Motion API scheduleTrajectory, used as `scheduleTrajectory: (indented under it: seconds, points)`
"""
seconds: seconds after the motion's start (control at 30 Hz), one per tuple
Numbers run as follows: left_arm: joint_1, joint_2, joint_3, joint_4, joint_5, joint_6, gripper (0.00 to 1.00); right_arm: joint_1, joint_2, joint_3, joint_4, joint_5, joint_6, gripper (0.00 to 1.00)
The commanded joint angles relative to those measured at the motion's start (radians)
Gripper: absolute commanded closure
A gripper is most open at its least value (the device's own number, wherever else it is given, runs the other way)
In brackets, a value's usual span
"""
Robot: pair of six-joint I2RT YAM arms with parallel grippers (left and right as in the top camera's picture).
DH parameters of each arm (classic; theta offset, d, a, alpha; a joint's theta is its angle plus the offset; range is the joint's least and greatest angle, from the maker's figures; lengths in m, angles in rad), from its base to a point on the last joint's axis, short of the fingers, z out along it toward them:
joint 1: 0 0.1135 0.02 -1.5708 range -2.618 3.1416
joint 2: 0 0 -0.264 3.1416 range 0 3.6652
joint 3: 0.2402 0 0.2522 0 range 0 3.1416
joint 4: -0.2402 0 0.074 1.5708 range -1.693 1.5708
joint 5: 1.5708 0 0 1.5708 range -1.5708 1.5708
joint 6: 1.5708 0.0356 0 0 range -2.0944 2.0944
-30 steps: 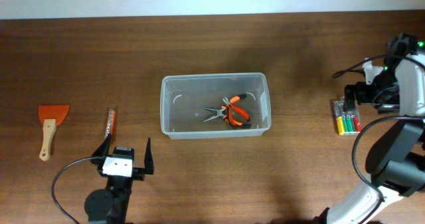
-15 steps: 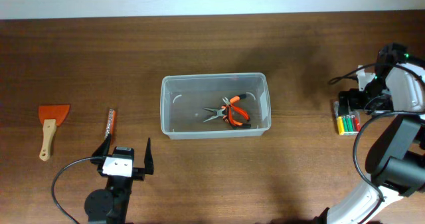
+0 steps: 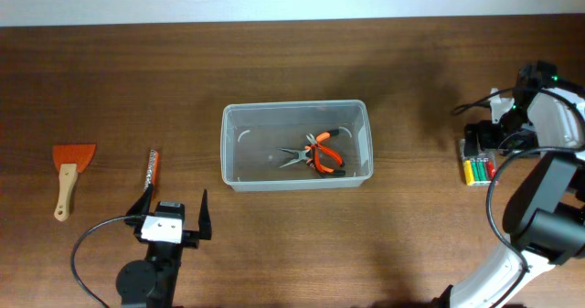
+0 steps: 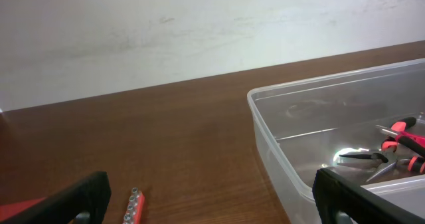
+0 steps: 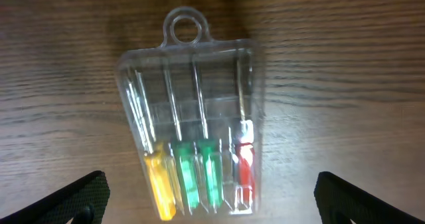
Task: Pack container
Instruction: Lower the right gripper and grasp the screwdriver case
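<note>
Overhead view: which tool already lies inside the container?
The orange-handled pliers; the scraper, the thin orange stick and the screwdriver pack lie outside the container.

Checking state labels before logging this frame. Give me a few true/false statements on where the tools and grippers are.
1. The pliers lie inside the container. True.
2. The screwdriver set is in the container. False: it lies on the table, right of it.
3. The left gripper is open and empty. True.
4. The scraper lies right of the container. False: it is far left.
5. The right gripper is shut on the screwdriver set. False: it is open above it.
</note>
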Motion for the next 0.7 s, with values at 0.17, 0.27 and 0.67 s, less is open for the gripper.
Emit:
scheduleTrajectory:
  seconds: [0.17, 0.27, 0.67]
  points:
    - [0.005, -0.005, -0.007, 0.003, 0.007, -0.006, 0.01, 0.005, 0.04, -0.005, 0.016, 0.01, -0.014, 0.01]
    - [0.005, -0.005, -0.007, 0.003, 0.007, -0.006, 0.01, 0.005, 0.043, -0.005, 0.025, 0.01, -0.014, 0.01]
    - [0.005, -0.005, -0.007, 0.003, 0.007, -0.006, 0.01, 0.005, 0.09, -0.005, 0.033, 0.009, -0.014, 0.01]
